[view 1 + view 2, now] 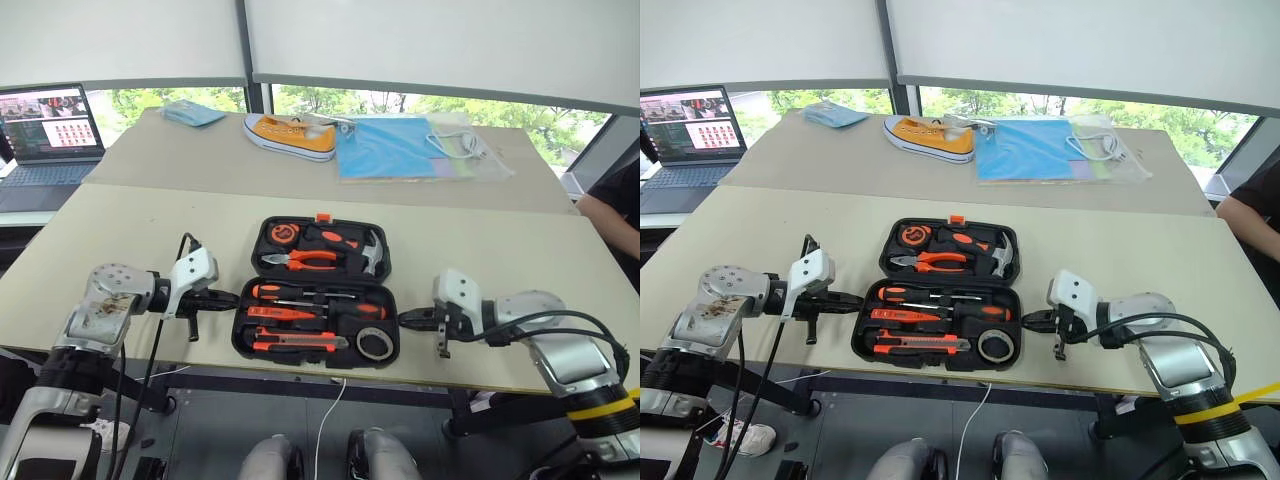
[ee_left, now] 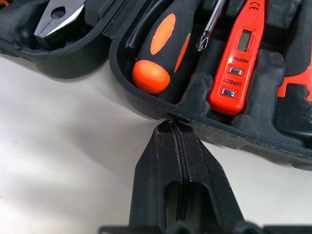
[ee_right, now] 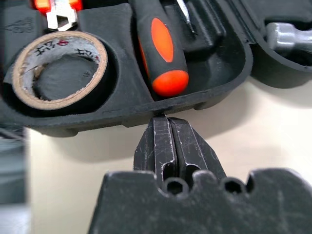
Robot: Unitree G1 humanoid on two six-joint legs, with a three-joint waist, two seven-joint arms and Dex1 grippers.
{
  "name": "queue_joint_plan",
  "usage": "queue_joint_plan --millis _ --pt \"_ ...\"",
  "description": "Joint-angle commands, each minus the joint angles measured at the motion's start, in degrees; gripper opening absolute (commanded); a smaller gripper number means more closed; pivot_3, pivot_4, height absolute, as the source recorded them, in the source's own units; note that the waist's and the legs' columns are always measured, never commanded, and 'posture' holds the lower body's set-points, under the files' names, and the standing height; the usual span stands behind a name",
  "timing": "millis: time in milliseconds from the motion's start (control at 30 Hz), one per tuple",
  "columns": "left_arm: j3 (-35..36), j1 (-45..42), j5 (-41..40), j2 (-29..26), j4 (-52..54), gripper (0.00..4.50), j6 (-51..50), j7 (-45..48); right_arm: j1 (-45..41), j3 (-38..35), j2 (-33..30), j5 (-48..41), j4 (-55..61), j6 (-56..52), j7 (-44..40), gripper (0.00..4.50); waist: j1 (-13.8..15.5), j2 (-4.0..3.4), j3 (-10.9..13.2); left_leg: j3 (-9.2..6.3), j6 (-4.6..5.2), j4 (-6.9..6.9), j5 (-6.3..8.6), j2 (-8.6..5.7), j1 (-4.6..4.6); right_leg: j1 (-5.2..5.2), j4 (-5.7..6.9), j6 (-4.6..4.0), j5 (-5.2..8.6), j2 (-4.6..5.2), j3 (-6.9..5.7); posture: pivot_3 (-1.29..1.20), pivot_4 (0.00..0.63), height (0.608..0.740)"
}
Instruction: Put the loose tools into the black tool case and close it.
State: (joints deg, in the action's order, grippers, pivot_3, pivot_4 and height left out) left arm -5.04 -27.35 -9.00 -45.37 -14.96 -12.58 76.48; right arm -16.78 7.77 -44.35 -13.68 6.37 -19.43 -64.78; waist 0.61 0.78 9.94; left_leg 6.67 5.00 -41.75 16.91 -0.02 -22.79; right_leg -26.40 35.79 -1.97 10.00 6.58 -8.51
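Fingers pressed together, tips seemingly against black tool case rim.

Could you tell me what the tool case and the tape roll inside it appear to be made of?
The black tool case looks like moulded plastic, matte and faintly grained, with rounded formed recesses. The tape roll seems to be beige tape wound on a pale, printed cardboard core, though the tape's material is a guess.
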Motion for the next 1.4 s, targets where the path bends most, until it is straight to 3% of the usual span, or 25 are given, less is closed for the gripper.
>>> queue_joint_plan --millis 33,67,100,167,267,533,667,800,833,900,1100,1233,1400 --pt "-1.55 0.47 -0.38 0.72 2.44 0.06 2.19 1.22 -0.21 -0.88 0.53 0.49 3.73 1.87 1.90 0.00 0.02 0.00 0.00 0.00 -0.04 0.00 0.02 0.00 0.01 0.00 0.00 0.00 0.00 0.01 0.02 0.00 0.150 0.718" --pt "-0.88 0.07 0.66 -0.14 0.29 0.06 1.74 -0.15 0.25 -1.85 -0.53 0.98 2.78 0.35 2.68 0.00 0.05 0.00 0.00 0.00 -0.09 0.00 0.05 0.00 0.02 0.01 0.01 0.00 0.00 0.02 0.02 0.00 0.150 0.718" --pt "-0.34 -0.32 1.78 -1.03 -1.89 0.28 1.93 -1.28 0.70 -2.72 -1.58 1.51 2.02 -0.33 3.08 0.29 0.07 -0.01 0.00 0.00 -0.11 0.00 0.06 -0.01 0.02 0.01 0.01 0.00 0.00 0.02 0.02 0.00 0.150 0.718" --pt "0.94 -1.21 2.13 -2.75 -5.99 0.85 1.10 -1.76 1.27 -4.39 -3.69 1.48 1.10 -2.21 3.33 0.88 0.12 0.00 0.00 0.00 -0.11 0.00 0.06 -0.01 0.02 0.01 0.03 0.00 0.00 0.04 0.01 0.00 0.150 0.718" --pt "3.84 -7.10 -1.52 -2.34 -12.16 1.89 -9.90 -3.57 -0.88 -7.86 -4.03 -2.64 0.06 -9.39 4.82 1.92 0.16 0.00 0.00 0.00 -0.07 -0.01 0.04 -0.01 0.03 0.02 0.05 0.00 0.00 0.06 -0.01 0.00 0.150 0.718" --pt "4.76 -29.29 -2.89 6.14 -31.67 4.45 -32.95 -10.75 -19.90 -11.41 6.09 -9.92 -9.51 -33.14 15.75 4.46 0.03 0.17 0.09 -0.01 -0.01 -0.10 -0.10 0.00 0.06 0.06 0.23 0.16 -0.10 -0.03 -0.02 0.00 0.150 0.718" --pt "5.56 -36.42 -1.84 12.15 -40.22 4.45 -32.21 -16.40 -28.44 -10.91 12.03 -8.29 -19.84 -40.18 23.09 4.46 -0.12 0.18 0.08 0.03 0.01 -0.10 -0.12 -0.02 -0.02 0.01 0.30 0.08 -0.15 -0.07 -0.04 0.00 0.150 0.718" --pt "5.34 -39.01 -0.51 15.20 -45.18 4.45 -29.57 -19.38 -31.02 -8.61 14.14 -6.00 -26.18 -38.88 24.79 4.46 -0.55 0.18 0.08 0.10 0.02 -0.04 -0.13 -0.07 -0.36 -0.17 0.31 -0.31 -0.38 -0.17 -0.11 0.00 0.150 0.718" --pt "5.51 -39.32 -0.38 15.79 -46.14 4.22 -28.91 -20.12 -31.40 -8.05 14.65 -5.47 -27.57 -38.05 25.03 3.93 -0.62 0.18 0.08 0.14 0.02 0.02 -0.13 -0.11 -0.45 -0.25 0.27 -0.31 -0.37 -0.20 -0.11 0.00 0.150 0.718" --pt "5.91 -39.66 -0.17 16.34 -47.54 3.75 -27.95 -20.94 -31.92 -7.38 15.18 -4.72 -29.27 -37.00 25.21 3.39 -0.98 0.17 0.08 0.22 0.02 0.07 -0.13 -0.14 -0.44 -0.24 0.27 -0.28 -0.36 -0.32 -0.12 0.00 0.150 0.718" --pt "7.95 -39.70 0.06 16.90 -50.47 1.39 -26.72 -22.17 -32.80 -7.62 17.09 -3.89 -31.86 -35.67 26.52 1.30 -1.45 0.17 0.08 0.25 -0.01 0.08 -0.12 -0.09 -0.01 0.12 0.10 0.21 -0.06 -0.04 -0.08 0.00 0.150 0.718" --pt "7.92 -39.07 0.50 17.19 -50.44 0.08 -26.41 -21.49 -33.05 -7.82 17.88 -3.94 -31.66 -35.23 27.10 0.06 -1.43 0.15 0.05 0.26 -0.49 0.06 0.11 -0.10 0.25 0.23 0.32 0.20 -0.07 0.16 0.02 0.00 0.150 0.718" --pt "9.47 -37.05 -1.01 17.57 -46.09 0.08 -19.77 -19.42 -33.12 -9.61 19.90 -3.78 -26.83 -27.10 28.58 0.06 -1.62 0.14 0.04 0.32 -0.57 0.05 0.07 -0.10 0.33 0.24 0.43 0.18 -0.09 0.21 0.06 0.00 0.150 0.718"
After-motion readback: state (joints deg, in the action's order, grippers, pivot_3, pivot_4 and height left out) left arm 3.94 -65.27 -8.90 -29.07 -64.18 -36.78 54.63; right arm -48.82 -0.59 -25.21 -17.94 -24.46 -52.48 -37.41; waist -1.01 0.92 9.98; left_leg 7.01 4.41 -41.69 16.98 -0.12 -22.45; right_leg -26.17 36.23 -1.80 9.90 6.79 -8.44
